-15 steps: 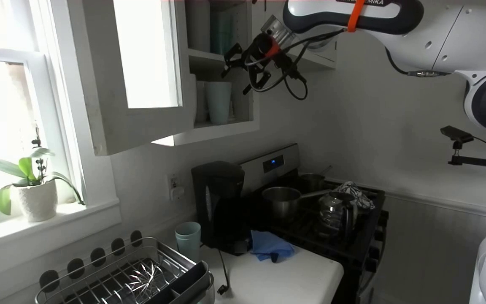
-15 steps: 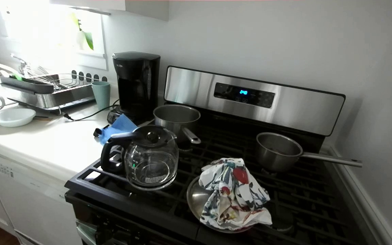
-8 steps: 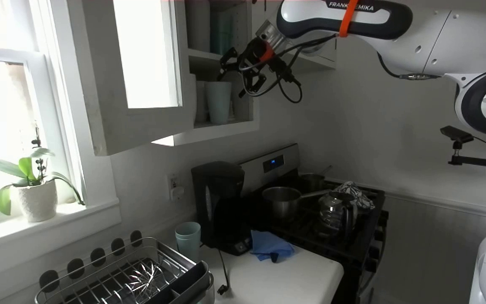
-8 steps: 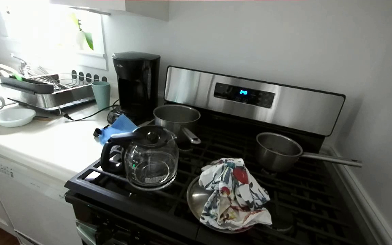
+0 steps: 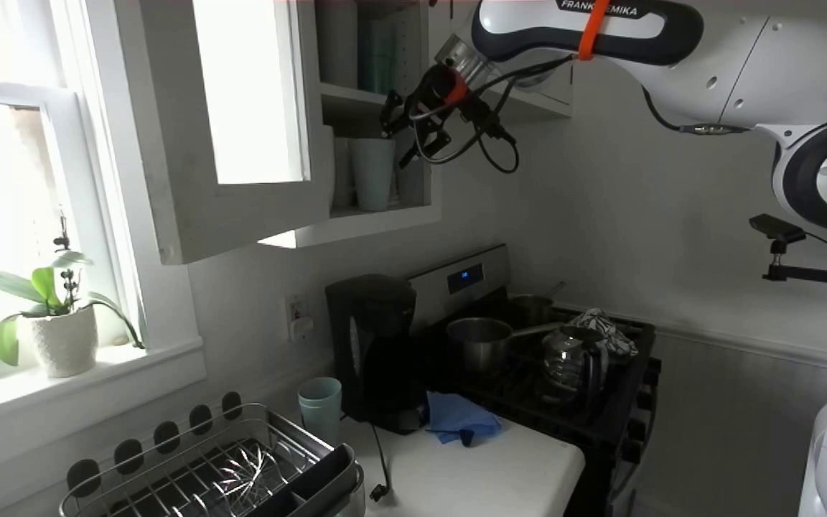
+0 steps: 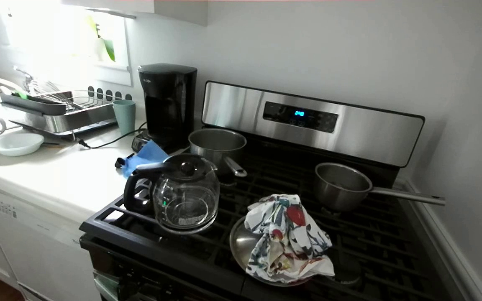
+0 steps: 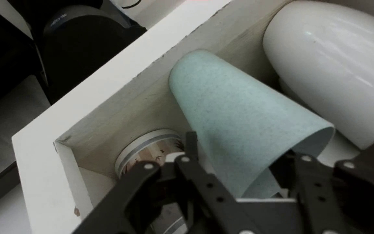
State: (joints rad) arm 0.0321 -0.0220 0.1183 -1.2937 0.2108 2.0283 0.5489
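Observation:
My gripper [image 5: 395, 149] is at the mouth of the open wall cabinet, just above and in front of a pale blue-green cup [image 5: 372, 176] on the lower shelf. In the wrist view the gripper [image 7: 234, 153] reaches to the wide rim of this cup [image 7: 239, 113]. One finger [image 7: 192, 144] is beside the cup's outer wall. The other finger [image 7: 307, 178] is at the cup's mouth, its tip partly hidden behind the rim. The fingers stand partly closed with a wide gap, and I see no firm grip on the cup. A patterned mug [image 7: 154, 151] is close to the outer finger.
A white glossy vessel [image 7: 333, 61] stands beside the cup. The cabinet's front edge [image 7: 109, 81] and open door [image 5: 241, 215] flank the gripper. Below are a coffee maker [image 5: 370, 345], a dish rack [image 5: 270, 424], stacked cups [image 5: 320, 409] and a stove with pots and a glass carafe [image 6: 186, 196].
The arm has moved a little left and down toward the cup, then nearly stopped. In the last half second the fingers have drawn closer together. The things on the stove and counter have not moved.

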